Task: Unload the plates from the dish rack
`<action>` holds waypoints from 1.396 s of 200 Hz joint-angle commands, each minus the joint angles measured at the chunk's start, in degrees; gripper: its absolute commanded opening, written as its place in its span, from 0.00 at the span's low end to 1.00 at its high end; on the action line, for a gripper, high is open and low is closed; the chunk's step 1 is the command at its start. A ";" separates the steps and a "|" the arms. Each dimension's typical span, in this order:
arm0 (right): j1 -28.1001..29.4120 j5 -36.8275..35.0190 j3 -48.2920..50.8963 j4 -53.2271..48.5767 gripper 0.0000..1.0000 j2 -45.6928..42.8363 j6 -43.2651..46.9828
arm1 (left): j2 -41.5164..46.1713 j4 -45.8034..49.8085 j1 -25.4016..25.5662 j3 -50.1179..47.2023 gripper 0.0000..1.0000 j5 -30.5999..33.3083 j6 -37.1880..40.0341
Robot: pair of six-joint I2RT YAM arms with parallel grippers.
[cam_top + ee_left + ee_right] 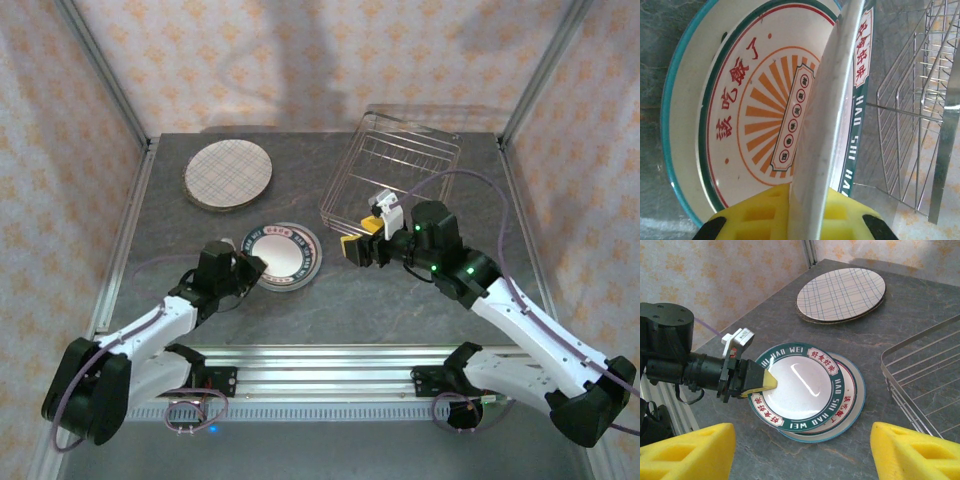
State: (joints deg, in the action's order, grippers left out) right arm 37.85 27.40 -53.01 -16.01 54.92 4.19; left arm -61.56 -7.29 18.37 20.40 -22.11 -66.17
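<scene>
Plates [284,255] out on the table [400,295], dish rack [400,160] back right.
Plaid plate [228,174] back left; left gripper [768,382] pinches the green-rimmed plate [797,386] over a teal-rimmed plate [695,125]; right gripper [368,232] spread wide, holding nothing, beside the rack.

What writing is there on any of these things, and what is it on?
"HAO SHI HAO WEI": white letters round the green rim of the top plate.
"好食好味": red characters in a cream panel on that rim.
"該吃飯了": red characters on the lower plate.
Characters in the lower plate's centre label: too small to read.
Plaid plate: no text.
</scene>
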 commanded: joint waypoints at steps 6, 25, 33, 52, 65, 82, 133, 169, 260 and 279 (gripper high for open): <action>0.30 0.19 0.37 2.63 0.71 0.27 0.74 | -1.90 -7.25 0.00 0.69 0.00 -1.09 -0.62; 0.30 0.13 0.19 2.69 0.71 0.48 0.44 | -2.54 -7.31 0.00 0.87 0.00 -1.10 -0.29; 0.30 0.09 0.11 2.72 0.71 0.58 0.34 | -2.89 -7.31 0.00 0.87 0.00 -1.22 -0.14; 0.33 -0.05 -0.03 2.79 0.71 0.96 0.06 | -4.27 -8.41 0.00 0.86 0.00 -2.02 -0.18; 0.30 0.02 -0.20 2.81 0.71 1.13 -0.09 | -5.17 -8.68 0.02 0.95 0.00 -2.37 -0.27; 0.29 0.02 -0.25 2.89 0.71 1.37 -0.16 | -6.06 -8.99 0.00 0.78 0.00 -2.41 -0.27; 0.34 0.11 -0.68 2.89 0.71 2.12 -0.22 | -7.73 -7.83 0.00 1.65 0.10 -3.03 0.49; 0.30 0.12 -1.38 2.76 0.71 2.78 -0.33 | -7.49 -2.73 0.00 3.27 0.28 -2.73 2.16; 0.36 -0.40 -2.43 2.11 0.72 4.15 -0.40 | -5.84 14.15 0.00 10.33 0.50 -1.53 6.75; 0.32 -0.55 -2.44 2.17 0.72 4.14 -0.47 | -6.72 18.16 0.09 12.36 0.51 -1.33 8.09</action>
State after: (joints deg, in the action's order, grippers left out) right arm 37.85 27.40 -53.36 -14.94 59.05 4.12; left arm -68.07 3.40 18.37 29.32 -24.80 -61.28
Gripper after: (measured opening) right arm 0.716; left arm 0.502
